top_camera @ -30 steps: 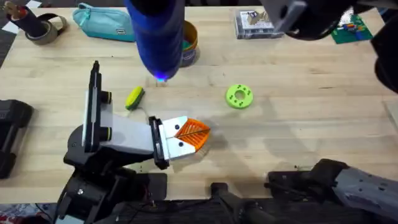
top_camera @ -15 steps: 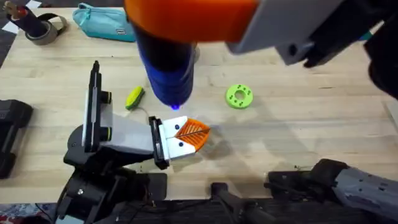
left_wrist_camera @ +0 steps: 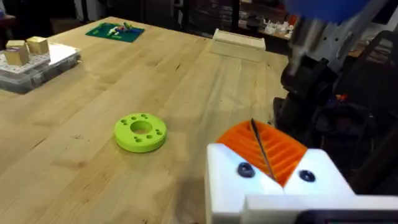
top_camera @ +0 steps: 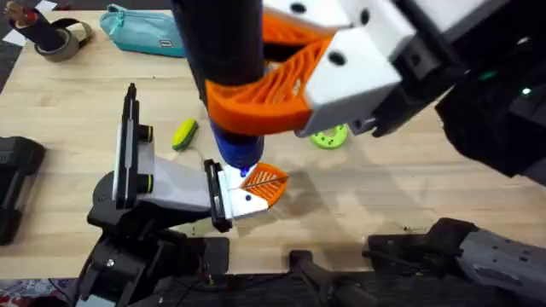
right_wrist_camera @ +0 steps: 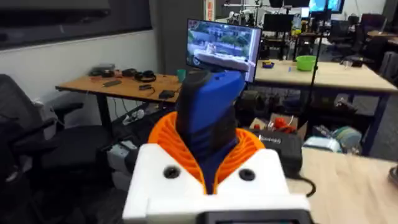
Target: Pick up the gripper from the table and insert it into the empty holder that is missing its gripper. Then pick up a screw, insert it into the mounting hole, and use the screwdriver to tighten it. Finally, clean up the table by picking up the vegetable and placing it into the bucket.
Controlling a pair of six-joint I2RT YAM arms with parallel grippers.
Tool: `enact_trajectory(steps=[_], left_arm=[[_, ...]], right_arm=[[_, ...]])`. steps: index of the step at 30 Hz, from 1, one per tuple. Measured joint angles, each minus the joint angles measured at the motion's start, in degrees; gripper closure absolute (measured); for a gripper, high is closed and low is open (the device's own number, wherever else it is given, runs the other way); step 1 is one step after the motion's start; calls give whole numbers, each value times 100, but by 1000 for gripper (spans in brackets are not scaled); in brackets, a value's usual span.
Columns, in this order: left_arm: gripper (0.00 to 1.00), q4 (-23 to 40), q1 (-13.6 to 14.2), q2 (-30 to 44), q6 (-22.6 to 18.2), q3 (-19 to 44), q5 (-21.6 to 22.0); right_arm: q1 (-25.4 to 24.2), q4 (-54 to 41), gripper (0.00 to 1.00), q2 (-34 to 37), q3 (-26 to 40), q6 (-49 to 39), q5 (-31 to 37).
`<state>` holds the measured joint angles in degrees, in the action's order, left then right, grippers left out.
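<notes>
Wooden tabletop [top_camera: 409,170], light grain, seen from overhead. Right gripper [top_camera: 286,81] sits large and close under the camera, white body with orange ribbed pads, clenched around the screwdriver [top_camera: 223,60]. Driver hangs upright; its blue lower section and lit tip come down right at the holder [top_camera: 175,183], over the orange-padded gripper fitted at the holder's black end plate. Holder lies at lower left, tall black back plate standing upright. Vegetable [top_camera: 184,134] lies just beside the holder's far side, apart from the driver. Green ring [top_camera: 328,135] partly hidden under the right gripper. Teal pouch [top_camera: 145,32] at the far left edge of the table.

Left wrist view: left gripper [left_wrist_camera: 272,163], orange pads pressed together with only a thin dark line between them, holding nothing. Green ring [left_wrist_camera: 140,132] flat on the wood nearby. Screwdriver [left_wrist_camera: 323,12] blurred, hanging above.

Right wrist view: right gripper [right_wrist_camera: 212,165], orange pads gripping both sides of the screwdriver [right_wrist_camera: 208,115], blue cap uppermost.
</notes>
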<state>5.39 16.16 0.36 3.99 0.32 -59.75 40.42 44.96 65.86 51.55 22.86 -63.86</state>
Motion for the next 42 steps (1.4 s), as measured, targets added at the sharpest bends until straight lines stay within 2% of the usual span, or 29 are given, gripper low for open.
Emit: enact_trajectory(steps=[21,30,42], left_arm=[[988,0,0,0,0,0,0],[988,0,0,0,0,0,0],[988,0,0,0,0,0,-2]], right_arm=[[325,12,964,-1,-585,-226,472],[330,212,964,0,-873,-352,634],[330,215,962,-1,-940,-606,733]])
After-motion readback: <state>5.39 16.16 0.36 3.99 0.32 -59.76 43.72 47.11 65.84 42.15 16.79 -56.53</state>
